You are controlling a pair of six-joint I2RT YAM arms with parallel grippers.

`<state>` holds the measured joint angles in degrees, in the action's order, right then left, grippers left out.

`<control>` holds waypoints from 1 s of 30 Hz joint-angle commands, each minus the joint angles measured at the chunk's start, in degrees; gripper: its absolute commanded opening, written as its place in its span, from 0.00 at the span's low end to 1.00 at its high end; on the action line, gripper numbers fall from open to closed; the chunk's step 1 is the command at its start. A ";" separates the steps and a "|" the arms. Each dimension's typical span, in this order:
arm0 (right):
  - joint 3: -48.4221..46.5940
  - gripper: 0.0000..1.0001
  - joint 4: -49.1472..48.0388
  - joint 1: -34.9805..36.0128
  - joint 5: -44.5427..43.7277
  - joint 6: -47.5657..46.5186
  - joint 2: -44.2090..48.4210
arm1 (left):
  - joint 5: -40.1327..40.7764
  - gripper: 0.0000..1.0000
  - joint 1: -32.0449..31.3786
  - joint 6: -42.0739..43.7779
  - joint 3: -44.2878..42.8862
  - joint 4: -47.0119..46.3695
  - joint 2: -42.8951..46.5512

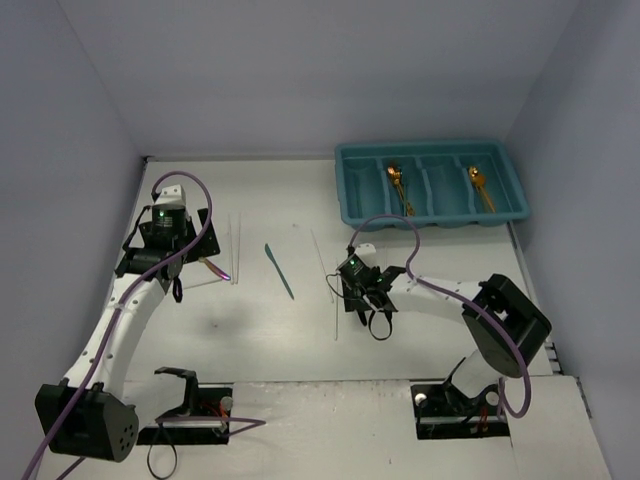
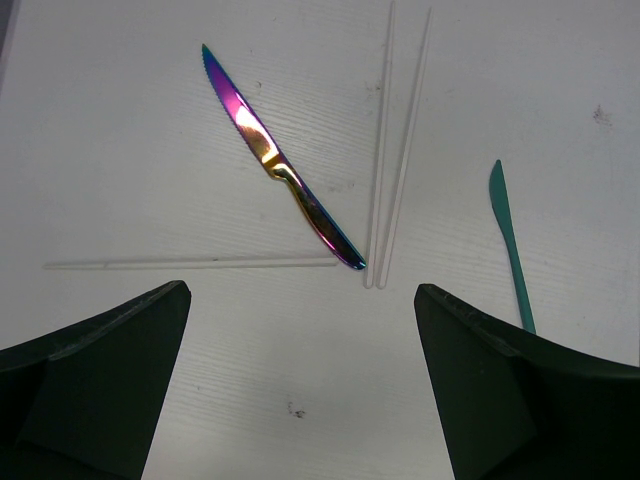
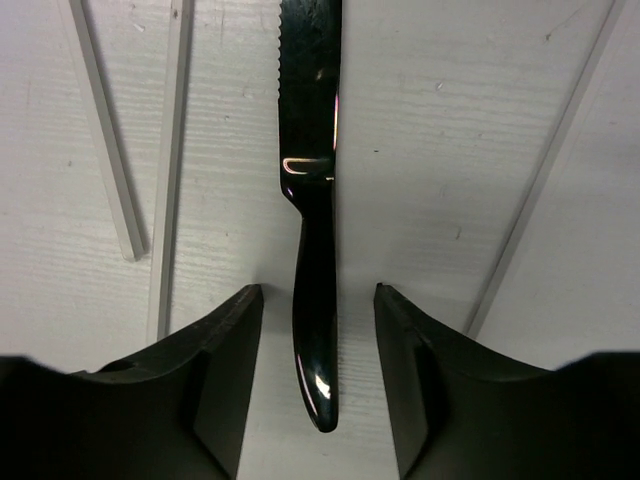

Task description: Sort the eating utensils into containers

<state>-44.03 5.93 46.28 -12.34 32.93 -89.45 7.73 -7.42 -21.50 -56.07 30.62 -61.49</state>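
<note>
The right claw (image 3: pixel 318 300) is low over the worktop (image 3: pixel 480 120), with one finger on each side of the black knife (image 3: pixel 310 120). The fat handle end lies right between the two fingers. The knife's long line runs straight away from the claw, with the toothed blade pointing far off. So the fingers stand across the knife, which is a good way to pinch it. The claw is half closed. A strip of worktop shows on both sides of the handle, so it is not holding the knife yet. I think it only needs to squeeze.

Thin white chopsticks (image 3: pixel 170 150) lie on either side, outside the fingers.

The left claw (image 2: pixel 302 295) is wide and holds nothing. A rainbow knife (image 2: pixel 275 165) lies slanted just ahead of it, beside a pair of white chopsticks (image 2: pixel 400 150). A teal knife (image 2: pixel 508 240) lies off to its right.

Farthest off, at the back right, is the teal tray (image 1: pixel 430 146), with two gold spoons (image 1: pixel 398 185) in separate slots. The right arm is nearer to it.
</note>
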 commanded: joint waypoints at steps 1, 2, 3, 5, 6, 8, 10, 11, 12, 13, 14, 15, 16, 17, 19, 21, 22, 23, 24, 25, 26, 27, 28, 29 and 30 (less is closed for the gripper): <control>-0.80 0.39 0.57 0.21 -2.82 1.44 -3.79 | 0.18 0.94 0.39 0.05 -1.93 -2.14 1.42; -0.86 0.35 0.51 0.15 -2.88 1.57 -4.62 | 0.20 0.94 0.39 0.05 -1.93 -2.14 1.42; -0.99 0.30 0.37 0.19 -2.93 1.48 -5.32 | 0.25 0.94 0.39 0.05 -1.93 -2.14 1.33; -1.16 0.26 0.30 0.12 -3.45 1.52 -6.25 | 0.10 0.94 0.39 0.05 -1.93 -2.13 1.20; -1.22 0.24 0.24 0.12 -3.75 1.52 -6.67 | 0.10 0.94 0.39 0.05 -1.93 -2.07 1.20; -1.32 0.23 0.05 -0.23 -3.83 1.44 -7.23 | 0.10 0.94 0.39 0.05 -1.85 -2.05 1.29; -1.19 0.19 -0.08 -0.81 -3.62 1.31 -8.08 | 0.10 0.94 0.39 0.05 -1.85 -2.05 1.24; -1.15 0.15 -0.20 -1.22 -3.42 1.19 -8.48 | 0.10 0.94 0.39 0.05 -1.85 -2.05 1.28; -1.06 0.08 -0.26 -1.42 -3.21 1.03 -8.82 | 0.10 0.94 0.39 0.05 -1.85 -2.10 1.24; -0.97 0.03 -0.32 -1.60 -3.04 0.84 -9.12 | 0.10 0.94 0.39 0.05 -1.83 -2.13 1.20; -0.97 0.01 -0.38 -1.83 -3.04 0.56 -9.36 | 0.10 0.94 0.39 0.05 -1.78 -2.07 1.20; -1.04 0.00 -0.40 -1.93 -3.20 0.24 -9.23 | 0.10 0.94 0.39 0.05 -1.76 -2.09 1.17; -1.13 0.00 -0.40 -1.98 -3.43 -0.09 -8.95 | 0.10 0.94 0.39 0.05 -1.76 -2.13 1.12; -1.38 0.00 -0.34 -1.98 -3.65 -0.72 -7.80 | 0.15 0.94 0.39 0.05 -1.82 -2.14 1.11; -1.68 0.00 -0.31 -1.63 -4.40 -1.62 -4.17 | 0.12 0.94 0.39 0.05 -1.85 -2.20 1.05; -2.46 0.00 -0.24 -0.90 -5.19 -2.81 0.24 | 0.10 0.94 0.39 0.05 -1.85 -2.16 0.89; -2.82 0.00 -0.16 -0.58 -5.50 -3.34 2.32 | 0.04 0.94 0.39 0.05 -1.79 -2.20 0.73; -2.90 0.00 -0.13 -0.49 -5.76 -3.72 4.20 | 0.01 0.94 0.39 0.05 -1.82 -2.17 0.67; -3.66 0.00 0.08 -0.49 -6.22 -4.48 7.00 | 0.06 0.94 0.39 0.00 -1.79 -2.14 0.62; -4.45 0.00 0.29 -0.52 -6.81 -5.36 9.75 | 0.10 0.94 0.39 -0.04 -1.78 -2.14 0.56; -5.01 0.00 0.42 -0.56 -7.41 -6.17 12.11 | 0.10 0.94 0.39 -0.04 -1.83 -2.14 0.52; -5.80 0.00 0.60 -0.58 -7.95 -6.90 13.92 | 0.07 0.94 0.39 -0.04 -1.85 -2.14 0.47; -6.78 0.00 0.82 -0.58 -8.45 -7.57 15.26 | 0.01 0.94 0.39 -0.04 -1.85 -2.14 0.41; -8.15 0.00 1.11 -0.62 -8.99 -8.00 16.17 | 0.05 0.94 0.39 -0.04 -1.89 -2.14 0.41; -9.53 0.00 1.40 -0.66 -9.54 -8.43 17.06 | 0.09 0.94 0.39 -0.04 -1.93 -2.14 0.41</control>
<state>-47.02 7.04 45.47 -16.71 27.92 -79.14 7.73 -7.42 -21.50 -56.10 30.61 -61.49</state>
